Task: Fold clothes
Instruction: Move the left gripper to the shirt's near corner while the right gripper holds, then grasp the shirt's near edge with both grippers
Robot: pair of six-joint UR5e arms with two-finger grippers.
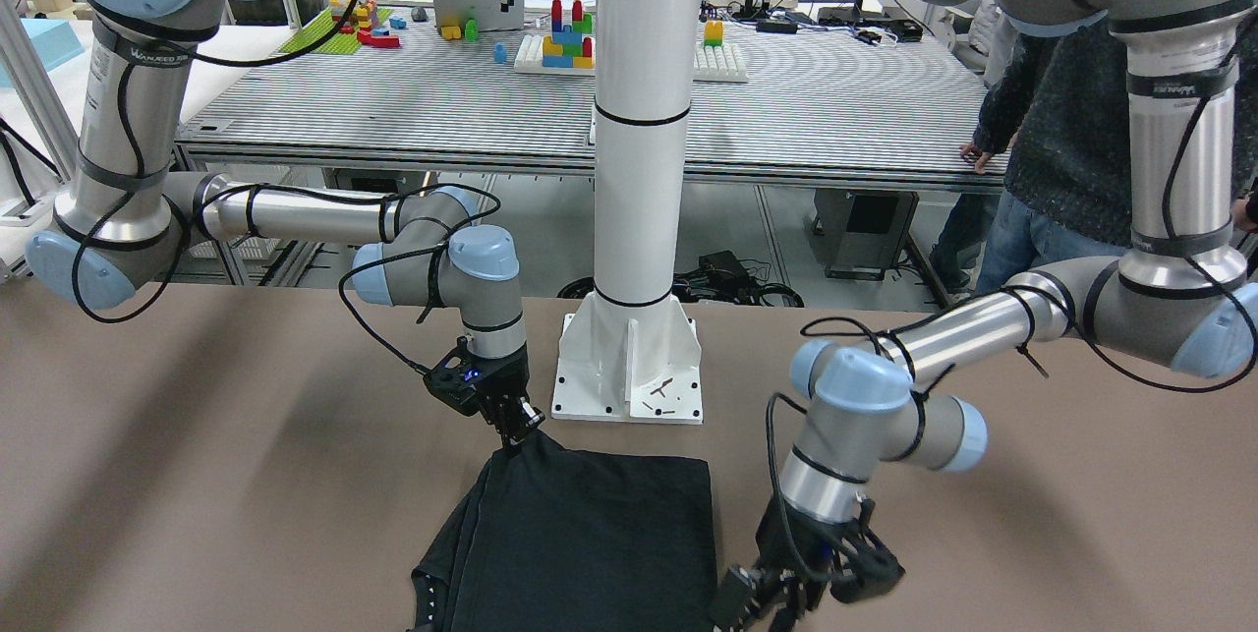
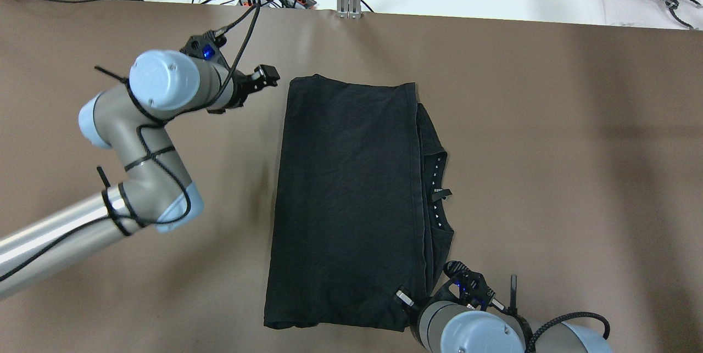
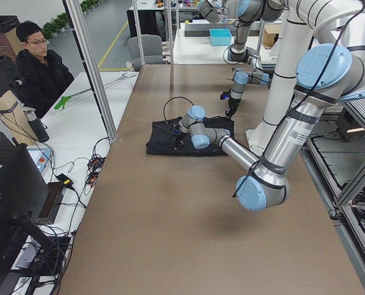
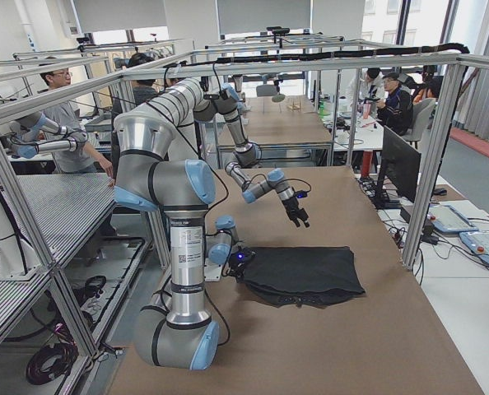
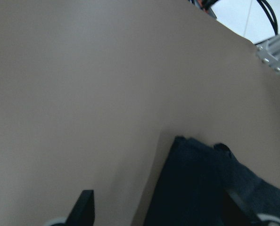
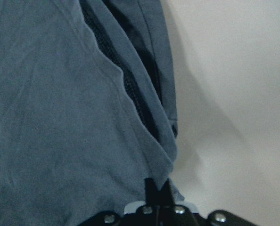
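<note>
Midway across the tabletop [image 2: 549,177] lie the clothes [image 2: 346,194], flat, one layer laid over another, with the lower layer's neckline showing along the side toward my right arm. My right pincer [image 6: 157,188] is clamped on the cloth's corner nearest my base. My left pincer [image 2: 268,74] stands with jaws spread, just beside the far corner on its own side, holding nothing. I judge one fold made; the piece looks long, so a crosswise fold is probably left.
</note>
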